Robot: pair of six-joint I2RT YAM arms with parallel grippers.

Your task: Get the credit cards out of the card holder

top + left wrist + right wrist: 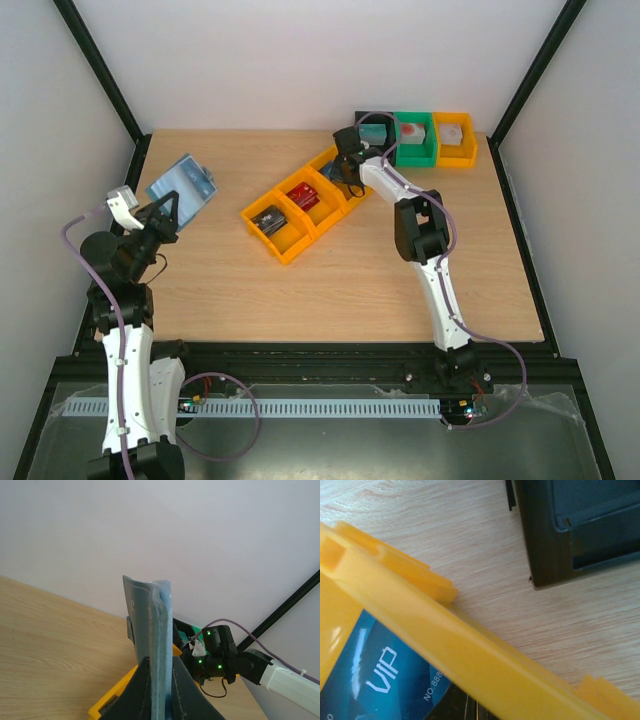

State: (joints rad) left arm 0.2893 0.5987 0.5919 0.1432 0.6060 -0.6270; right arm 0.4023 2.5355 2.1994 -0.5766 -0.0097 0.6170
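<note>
My left gripper (165, 213) (161, 661) is shut on the blue-grey card holder (183, 184) (150, 620) and holds it on edge above the table's left side. Dark credit cards (268, 218) and red ones (306, 193) lie in two yellow bins. A blue credit card (365, 675) marked VIP lies flat in the third yellow bin (445, 645). My right gripper (347, 165) (480, 712) is down in that bin, jaws shut. Its dark tips sit by the blue card's corner. I cannot tell whether they touch the card.
The three yellow bins (300, 212) run in a slanted row across the table's middle. Behind them at the back stand a black bin (372, 122) (580, 530), a green bin (414, 141) and another yellow bin (455, 140). Black frame posts edge the table.
</note>
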